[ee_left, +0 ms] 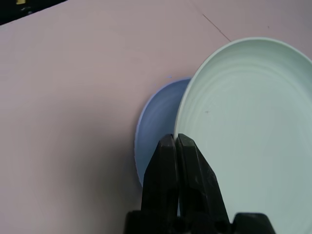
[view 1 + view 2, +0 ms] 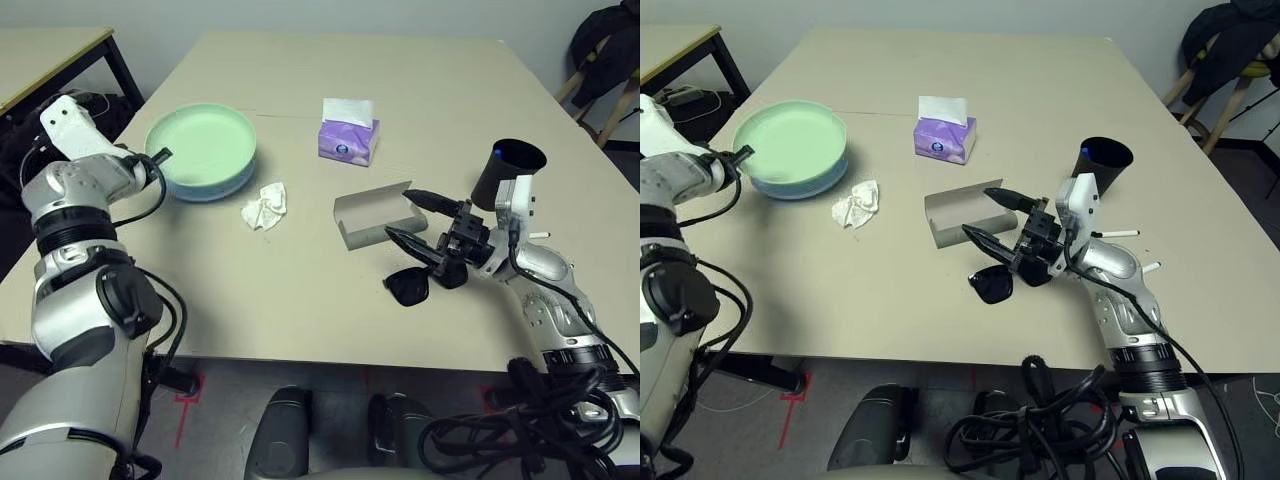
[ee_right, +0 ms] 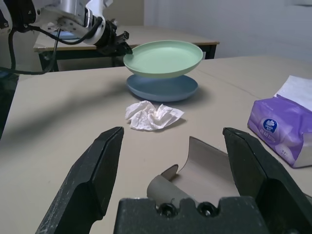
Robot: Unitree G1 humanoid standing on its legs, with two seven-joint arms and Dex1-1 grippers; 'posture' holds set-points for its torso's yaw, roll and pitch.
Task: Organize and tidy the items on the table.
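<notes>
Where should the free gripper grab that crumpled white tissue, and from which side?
From above, judging by its pose: the crumpled white tissue lies low and loose on the table, so pinch its raised middle folds. The right gripper, jaws open, is nearest.

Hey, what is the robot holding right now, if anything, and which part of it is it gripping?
The left gripper pinches the pale green plate by its rim, held above the pale blue plate. The right gripper is open, holding nothing.

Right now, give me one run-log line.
left gripper: shut on green plate, above blue plate | right gripper: open, by glasses case
</notes>
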